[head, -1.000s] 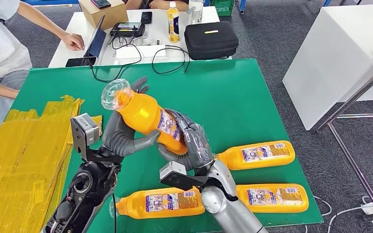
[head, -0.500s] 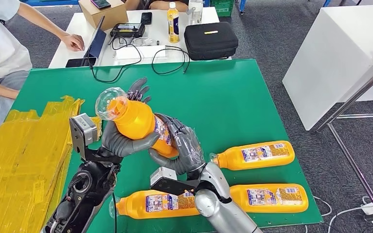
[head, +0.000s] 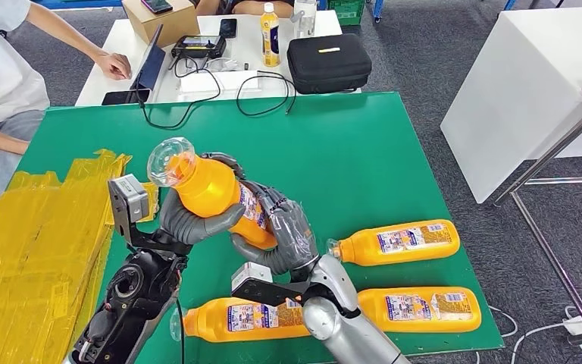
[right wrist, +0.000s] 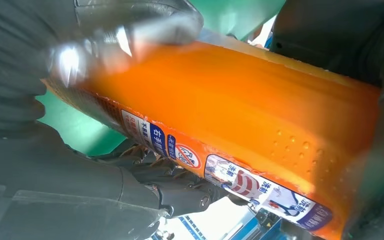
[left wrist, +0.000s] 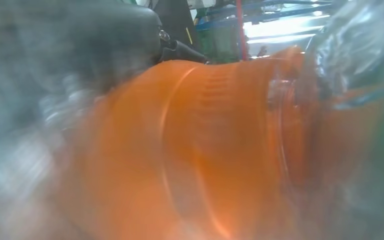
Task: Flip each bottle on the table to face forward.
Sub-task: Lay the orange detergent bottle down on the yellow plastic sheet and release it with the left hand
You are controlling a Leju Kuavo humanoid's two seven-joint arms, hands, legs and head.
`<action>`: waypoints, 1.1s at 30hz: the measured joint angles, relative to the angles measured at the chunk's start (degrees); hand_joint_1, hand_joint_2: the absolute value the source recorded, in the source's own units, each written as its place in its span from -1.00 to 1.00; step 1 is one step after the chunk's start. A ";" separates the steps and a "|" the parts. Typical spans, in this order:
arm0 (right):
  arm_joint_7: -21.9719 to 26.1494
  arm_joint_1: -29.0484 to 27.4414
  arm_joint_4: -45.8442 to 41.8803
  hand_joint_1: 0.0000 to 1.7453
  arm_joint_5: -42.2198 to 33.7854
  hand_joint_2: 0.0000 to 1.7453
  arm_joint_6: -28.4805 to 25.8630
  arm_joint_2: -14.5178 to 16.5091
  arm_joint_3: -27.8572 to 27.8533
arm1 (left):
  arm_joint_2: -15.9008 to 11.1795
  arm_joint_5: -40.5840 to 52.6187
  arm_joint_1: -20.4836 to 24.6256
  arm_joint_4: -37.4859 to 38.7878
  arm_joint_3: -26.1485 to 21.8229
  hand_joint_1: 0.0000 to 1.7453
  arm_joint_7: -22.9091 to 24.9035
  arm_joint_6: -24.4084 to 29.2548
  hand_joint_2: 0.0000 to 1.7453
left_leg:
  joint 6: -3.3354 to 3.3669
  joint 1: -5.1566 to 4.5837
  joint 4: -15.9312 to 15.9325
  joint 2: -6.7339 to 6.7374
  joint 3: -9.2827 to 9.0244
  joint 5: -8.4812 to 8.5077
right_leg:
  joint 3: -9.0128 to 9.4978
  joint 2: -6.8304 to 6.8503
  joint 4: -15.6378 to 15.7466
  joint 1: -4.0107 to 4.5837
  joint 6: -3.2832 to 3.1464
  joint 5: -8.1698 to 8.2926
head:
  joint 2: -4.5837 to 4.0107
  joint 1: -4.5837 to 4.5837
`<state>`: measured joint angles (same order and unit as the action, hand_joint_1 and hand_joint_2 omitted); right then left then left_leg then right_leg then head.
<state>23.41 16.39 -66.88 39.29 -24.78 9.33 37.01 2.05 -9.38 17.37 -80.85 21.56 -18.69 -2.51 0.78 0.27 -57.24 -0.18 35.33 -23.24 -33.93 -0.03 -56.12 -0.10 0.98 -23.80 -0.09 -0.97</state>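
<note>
The green table [head: 364, 144] fills the middle of the head view, and most of its upper and right-hand surface lies bare, so there is open room there for setting a bottle down; its near edge runs along the bottom of the frame just below the lying bottles, and its right edge falls away to grey carpet. At the left of the frame a sheet of crumpled yellow film [head: 30, 250] covers that side of the table and narrows the usable space there. Three orange bottles lie on their sides at lower right: one [head: 394, 243] just right of the robot's forearm, one [head: 424, 309] below it near the table's edge, and one [head: 242, 318] at bottom centre, partly behind the right arm. The fourth, the held orange bottle [head: 212, 193], is lifted clear of the table at left of centre, tilted with its clear cap toward the upper left. The left hand [head: 186, 220] cradles it from below and behind, fingers wrapped on the body, while the right hand [head: 284, 235] clamps its lower, labelled end; this two-handed hold seems meant to pass the bottle from the right hand to the left. In the right wrist view the held bottle's label [right wrist: 220, 170] runs along the lower side. The left wrist view is too blurred to add detail.
</note>
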 joint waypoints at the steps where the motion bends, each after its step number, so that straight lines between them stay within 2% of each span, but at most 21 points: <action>1: 0.00 0.00 0.04 1.00 -0.01 1.00 0.00 0.00 0.03 | 0.02 -0.01 0.01 0.06 -0.03 1.00 0.00 0.00 1.00 | 0.00 0.00 0.00 0.00 0.01 0.00 | -0.01 0.00 0.00 0.00 0.00 0.00 | 0.00 0.00; 10: 0.05 -0.06 0.13 1.00 -0.51 1.00 -0.80 -0.04 0.20 | 0.45 -0.34 0.17 0.46 -0.14 1.00 -0.01 0.31 1.00 | 0.00 0.00 0.00 0.00 0.02 0.00 | -0.02 0.00 0.00 0.00 0.00 0.00 | 0.00 0.01; 11: 0.08 -0.07 0.13 0.94 -0.56 1.00 -0.96 -0.04 0.19 | 0.50 -0.43 0.18 0.46 -0.14 1.00 -0.02 0.51 1.00 | 0.00 0.00 0.00 0.00 0.02 0.00 | -0.02 0.00 0.00 0.00 0.00 0.00 | 0.00 0.01; 14: 0.24 -0.15 0.12 -0.54 -0.75 1.00 -1.83 -0.06 0.19 | 0.73 -0.58 0.24 0.46 -0.15 1.00 -0.16 1.42 1.00 | 0.00 0.00 0.00 0.00 0.03 0.00 | -0.02 0.00 0.00 0.00 0.00 0.00 | 0.00 0.01; 15: 0.38 -0.26 0.09 -0.99 -0.81 1.00 -2.34 -0.07 0.18 | 0.81 -0.68 0.28 0.45 -0.16 1.00 -0.26 1.87 1.00 | 0.00 0.00 0.00 0.00 0.03 0.00 | -0.02 0.00 0.00 0.00 0.00 0.00 | 0.00 0.01; 21: 1.22 -2.18 -2.89 -1.00 -2.30 1.00 -4.80 -0.98 -0.42 | 1.03 -2.52 0.20 0.08 -1.04 1.00 -0.80 5.68 1.00 | 0.00 0.00 0.00 0.00 0.05 0.00 | -0.03 0.00 0.00 0.00 0.00 0.00 | 0.00 0.02; 27: 2.89 -7.22 -14.19 -1.00 -8.85 1.00 -3.88 -3.52 -4.54 | 0.13 -2.71 -0.25 -1.16 -6.44 1.00 -2.25 10.54 1.00 | 0.00 0.01 0.01 -0.01 0.09 -0.01 | -0.05 0.02 0.00 0.01 -0.01 -0.01 | 0.00 0.02; 30: 3.22 -9.36 -18.98 -1.00 -10.18 1.00 -4.12 -4.42 -6.74 | -0.43 -0.34 -0.21 -1.48 -8.28 1.00 -2.57 13.20 1.00 | 0.00 0.01 0.01 0.00 0.09 -0.01 | -0.06 0.01 0.00 0.01 -0.01 -0.01 | 0.00 0.02; 33: 3.63 -11.70 -23.57 -1.00 -12.66 1.00 -4.73 -5.05 -10.05 | -1.36 6.50 0.07 -1.61 -10.30 1.00 -3.23 18.94 1.00 | 0.00 0.01 0.01 -0.01 0.10 -0.01 | -0.06 0.01 0.00 0.00 -0.01 -0.01 | 0.00 0.01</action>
<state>27.04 4.69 -90.45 26.64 -29.51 4.28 26.96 0.69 -2.88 17.45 -82.46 11.26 -21.92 16.43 0.78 0.28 -57.24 -0.19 35.43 -23.25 -33.98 -0.01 -56.12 -0.10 0.97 -23.81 -0.09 -0.96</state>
